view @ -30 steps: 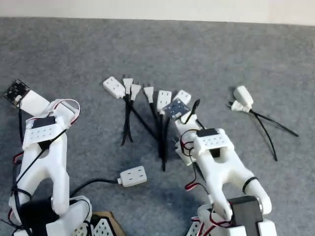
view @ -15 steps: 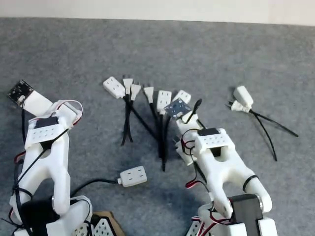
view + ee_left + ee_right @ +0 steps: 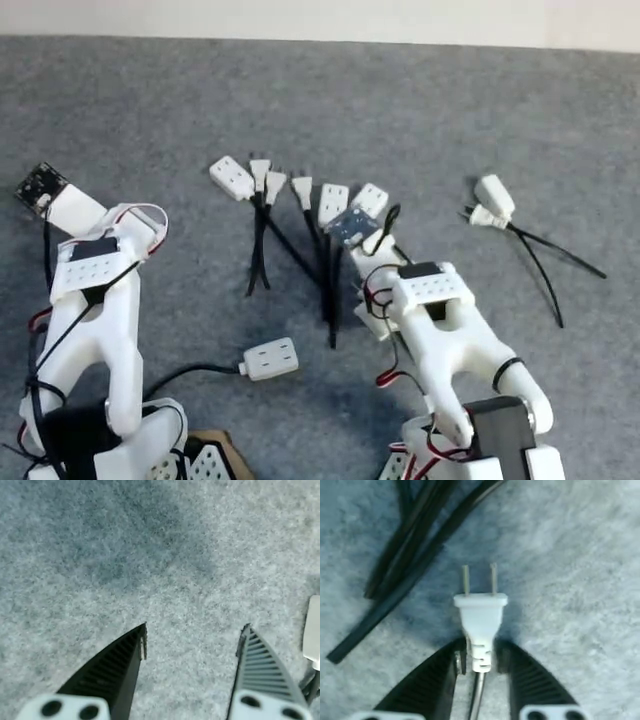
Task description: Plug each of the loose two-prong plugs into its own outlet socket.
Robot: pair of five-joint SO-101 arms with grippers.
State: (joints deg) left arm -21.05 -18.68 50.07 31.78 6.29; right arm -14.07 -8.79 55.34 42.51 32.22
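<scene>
**Surface.** Grey, carpet-textured surface [image 3: 420,110] carrying all items.

**Right claw** [image 3: 479,656]. Black ribbed fingers were opening around the rear body of a white two-prong plastic plug [image 3: 480,615]. The metal prongs [image 3: 479,580] pointed away from the claw and sat in no socket. The plug lay low over the surface, its cord leaving rearward between the fingers. A bundle of black cords [image 3: 415,550] ran just beside it.

**Left claw** [image 3: 194,632]. The fingers stood wide apart with nothing between them, above bare surface at the left side. A white plastic piece [image 3: 314,630] showed at the view's edge; what it was could not be told.

**Middle row, high view.**
- A white rectangular outlet socket [image 3: 232,177] lay at the left end.
- Three loose white plugs [image 3: 275,183] lay side by side next to it, unplugged.
- A pair of white sockets [image 3: 333,203] closed the row, just beside the right arm's wrist.
- Black cords trailed from this row toward the arms.

**Far right.** A lone white socket [image 3: 494,191] lay with a small white plug [image 3: 481,216] just beside it, not inserted. Thin black cords ran off to the right.

**Near the arms.** A white socket block [image 3: 271,358] lay between the two arms, well apart from the row. Its thick black cord [image 3: 195,372] led toward the left arm's base.
</scene>
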